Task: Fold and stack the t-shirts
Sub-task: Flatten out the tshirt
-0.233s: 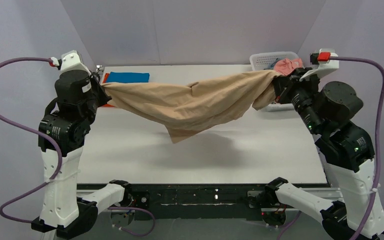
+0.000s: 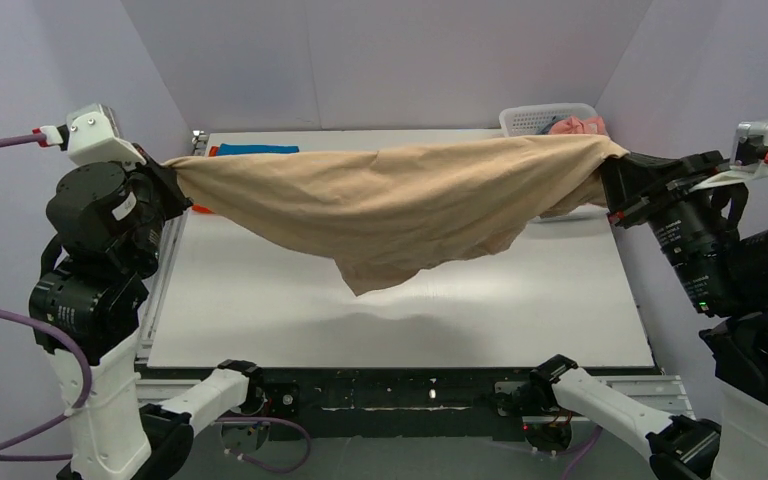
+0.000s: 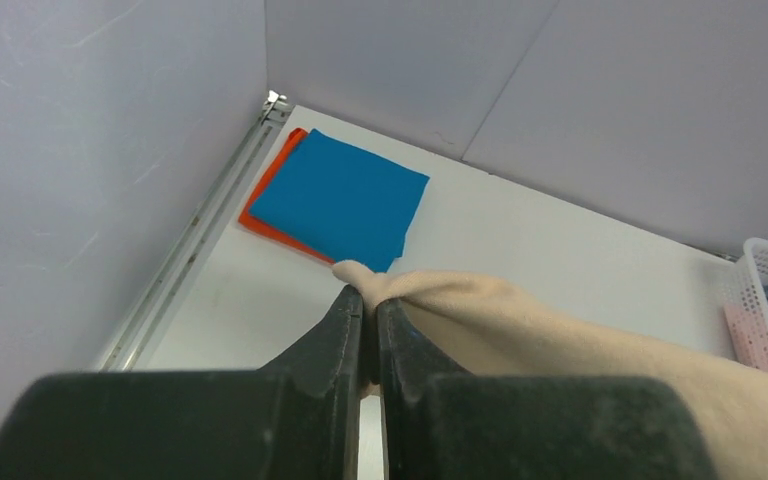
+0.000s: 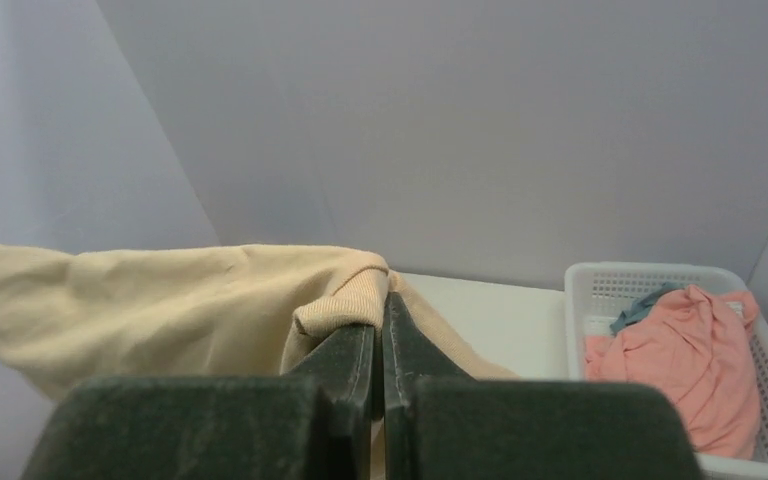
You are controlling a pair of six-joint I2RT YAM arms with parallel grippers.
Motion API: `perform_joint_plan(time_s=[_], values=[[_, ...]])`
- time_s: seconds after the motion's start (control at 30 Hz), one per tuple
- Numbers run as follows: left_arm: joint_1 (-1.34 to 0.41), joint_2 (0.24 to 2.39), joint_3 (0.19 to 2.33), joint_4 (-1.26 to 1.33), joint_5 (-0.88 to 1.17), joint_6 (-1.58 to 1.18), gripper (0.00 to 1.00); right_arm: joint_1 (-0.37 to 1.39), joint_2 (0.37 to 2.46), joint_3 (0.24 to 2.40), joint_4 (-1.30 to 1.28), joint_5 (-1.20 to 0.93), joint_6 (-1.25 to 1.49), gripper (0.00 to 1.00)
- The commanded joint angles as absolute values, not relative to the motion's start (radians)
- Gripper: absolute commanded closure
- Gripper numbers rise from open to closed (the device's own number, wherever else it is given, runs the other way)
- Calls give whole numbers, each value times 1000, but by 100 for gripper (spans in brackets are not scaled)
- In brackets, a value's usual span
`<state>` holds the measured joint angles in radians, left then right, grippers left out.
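Top external is showing the limp, light beige-tan t-shirt [image 2: 390,205] sagging between left fingers [image 3: 338,330], nine o'clock, and right fingers [image 4: 406,345], three o'clock, both pinching closed on its edges.

We see soft, even light falling from overhead, bright and diffuse. Below the stretch between the two claws, the beige t-shirt [image 2: 390,200] throws a faint, fuzzy shadow onto the white table [image 2: 260,310] (its edges melt into the white), which looks matte and evenly lit. The walls [image 2: 410,60] take on a lilac-grey cast. In the wrist views, the left claw [image 3: 370,300] and the right claw [image 4: 380,320] fill the foreground as dark, underexposed, blurry masses with little surface detail. Beyond the left claw the blue t-shirt [image 3: 340,195] is crisp and strongly saturated. Beyond the right claw and to its right, the basket [image 4: 600,280] mesh looks slightly soft. Wall seams run straight out to the frame edges.
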<state>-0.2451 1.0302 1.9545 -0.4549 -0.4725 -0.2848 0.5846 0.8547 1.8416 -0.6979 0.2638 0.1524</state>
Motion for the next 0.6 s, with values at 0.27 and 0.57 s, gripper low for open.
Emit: perform_joint_plan(time_s=[0.27, 0.57], values=[[-97, 1533, 1782, -617, -544, -405, 100, 343, 1210, 1487, -549, 229, 153, 98], [-54, 1967, 2049, -976, -414, -511, 2, 277, 1762, 1781, -699, 168, 147, 20]])
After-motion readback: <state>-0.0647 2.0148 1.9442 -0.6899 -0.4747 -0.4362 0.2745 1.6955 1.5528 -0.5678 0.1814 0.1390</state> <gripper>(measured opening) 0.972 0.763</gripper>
